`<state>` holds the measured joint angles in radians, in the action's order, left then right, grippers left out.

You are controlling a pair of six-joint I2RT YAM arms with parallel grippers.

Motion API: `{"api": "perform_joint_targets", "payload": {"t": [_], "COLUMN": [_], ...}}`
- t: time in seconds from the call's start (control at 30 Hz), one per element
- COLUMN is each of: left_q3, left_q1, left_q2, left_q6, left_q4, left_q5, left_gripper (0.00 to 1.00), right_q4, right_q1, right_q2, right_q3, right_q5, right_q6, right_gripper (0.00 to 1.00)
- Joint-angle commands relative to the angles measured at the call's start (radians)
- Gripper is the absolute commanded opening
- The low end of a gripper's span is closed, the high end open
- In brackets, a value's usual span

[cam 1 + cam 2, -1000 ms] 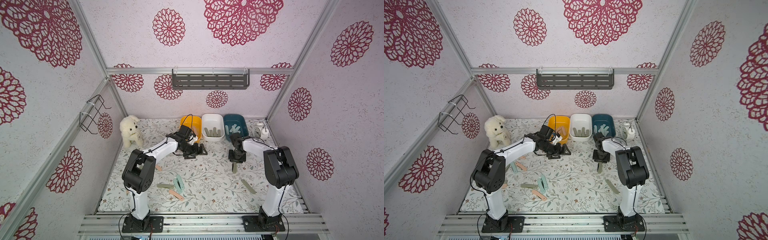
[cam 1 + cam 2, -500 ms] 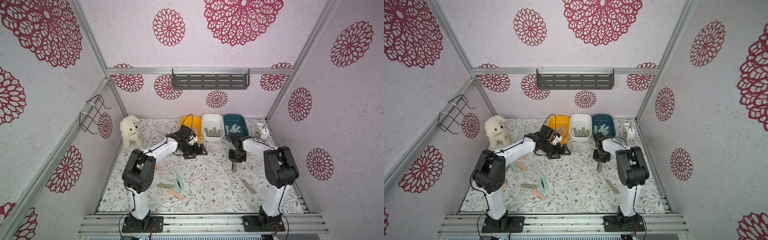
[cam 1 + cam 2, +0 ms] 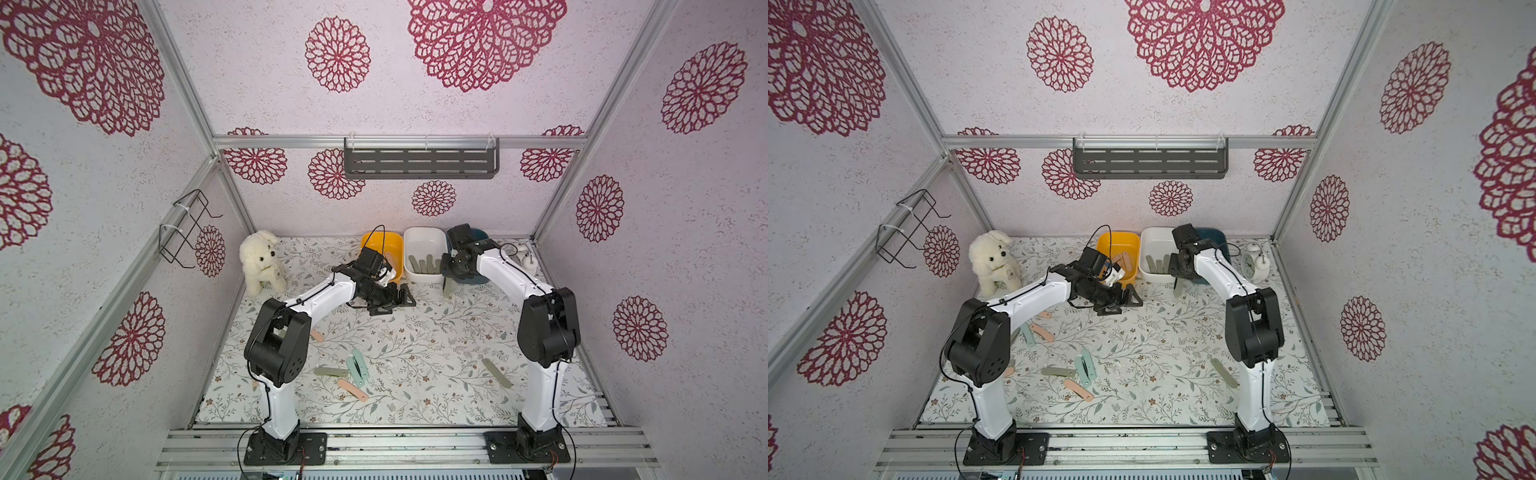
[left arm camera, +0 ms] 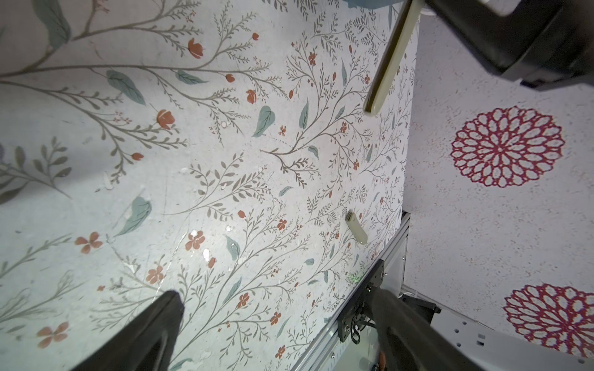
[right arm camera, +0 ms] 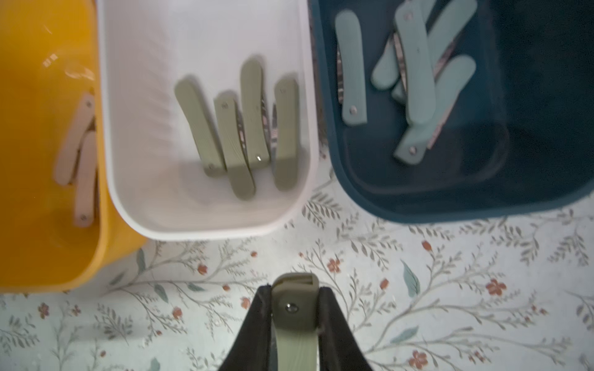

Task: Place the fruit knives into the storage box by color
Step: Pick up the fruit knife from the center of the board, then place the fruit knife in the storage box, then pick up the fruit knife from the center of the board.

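My right gripper (image 5: pixel 295 290) is shut on an olive fruit knife (image 5: pixel 295 337), which hangs down just in front of the white tub (image 3: pixel 424 237) in both top views. The storage box is three tubs in a row: yellow (image 5: pixel 38 257) with pink knives, white (image 5: pixel 205 231) with several olive knives, dark teal (image 5: pixel 418 205) with several mint knives. My left gripper (image 3: pixel 395 299) stands open and empty, low over the mat in front of the yellow tub (image 3: pixel 374 243). Loose knives lie on the mat: an olive one (image 3: pixel 497 372) and a mixed cluster (image 3: pixel 357 372).
A white plush dog (image 3: pixel 262 262) sits at the back left and an alarm clock (image 3: pixel 1254 262) at the back right. A grey slotted shelf (image 3: pixel 420 163) hangs on the back wall, a wire rack (image 3: pixel 187 228) on the left wall.
My right gripper has closed on the olive knife, lifted it off the mat and carried it back toward the tubs. The left arm has not moved.
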<state>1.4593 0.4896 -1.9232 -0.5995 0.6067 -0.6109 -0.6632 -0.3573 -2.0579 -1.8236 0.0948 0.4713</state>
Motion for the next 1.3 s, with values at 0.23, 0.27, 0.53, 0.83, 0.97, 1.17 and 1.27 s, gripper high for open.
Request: {"api": "perform_joint_targets", "payload": {"t": [0.23,0.27,0.53,0.83,0.97,1.17,1.27], "left_q3": [0.080,0.082,0.085,0.070,0.041,0.010,-0.017], "left_q1": [-0.008,-0.008,-0.014,-0.010,-0.001,0.017,0.025], "left_q2": [-0.030,-0.031,-0.031,-0.030,-0.007,0.038,0.072], "left_q6": [0.006,0.007,0.006,0.002,-0.008,-0.008,-0.015], "left_q4": [0.064,0.069,0.090,0.079,0.056,0.049,0.037], "left_q5": [0.033,0.036,0.068,0.073,0.077,0.098,0.111], "left_gripper": [0.97,0.97,0.97,0.97,0.97,0.97,0.97], "right_q4": [-0.145,-0.189,-0.326,-0.458,-0.515,-0.485,-0.462], "right_q1": [0.016,0.020,0.042,0.026,0.015,0.006,0.005], "right_q2": [-0.388,-0.439,-0.614,-0.571,-0.509,-0.311,-0.166], "right_q3": [-0.665,-0.765,-1.094,-1.141,-1.109,-0.892,-0.700], "right_q5": [0.027,0.029,0.020,0.022,0.034,0.056,0.082], "right_q6": [-0.065,-0.065,-0.100,-0.170,-0.186,-0.216,-0.236], "right_gripper": [0.14,0.14,0.38,0.59,0.60,0.61,0.63]}}
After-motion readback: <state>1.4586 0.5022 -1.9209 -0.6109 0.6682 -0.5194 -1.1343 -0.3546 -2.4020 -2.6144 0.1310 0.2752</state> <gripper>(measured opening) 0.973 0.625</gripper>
